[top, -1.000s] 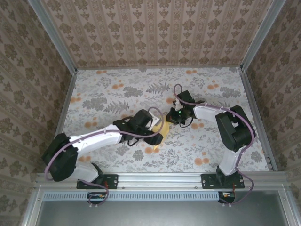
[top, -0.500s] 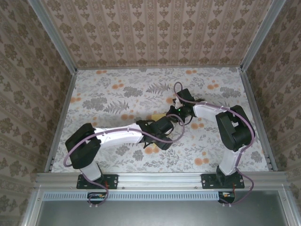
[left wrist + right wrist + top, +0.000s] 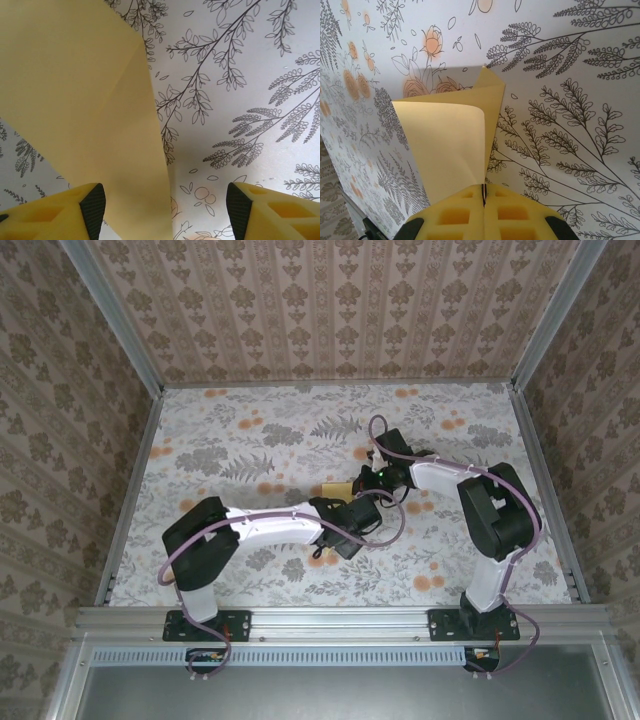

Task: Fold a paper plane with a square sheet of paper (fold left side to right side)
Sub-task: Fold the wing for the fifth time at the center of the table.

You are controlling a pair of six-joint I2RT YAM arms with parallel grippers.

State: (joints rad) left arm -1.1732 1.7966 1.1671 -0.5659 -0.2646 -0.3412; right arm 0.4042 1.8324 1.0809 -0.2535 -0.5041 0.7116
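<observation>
While the paper (image 3: 336,488) sits mid-table, tucked between the two grippers, it is anything but a flat square. From the right wrist, the paper (image 3: 445,140) rises as a pale yellow flap with its top edge curling over, and a pointed corner pokes out behind it. It throws a shadow on the floral table (image 3: 570,125). The right gripper (image 3: 484,195) has its pads pressed tight together, and the sheet's lower edge runs straight into that seam, so it has the paper pinched. From above, the right gripper (image 3: 372,480) sits just right of the yellow patch.

Over to the left wrist: the paper (image 3: 75,100) fills the upper left as a broad sheet with a crease line down it, narrowing to a strip that passes down between the fingers (image 3: 92,210). The left gripper (image 3: 165,210) stands wide apart, the strip close to its left pad with bare table (image 3: 250,100) towards the right one, and nothing is clamped. From above, the left gripper (image 3: 350,525) lies just nearer than the paper, its arm stretched across the table (image 3: 230,430)
</observation>
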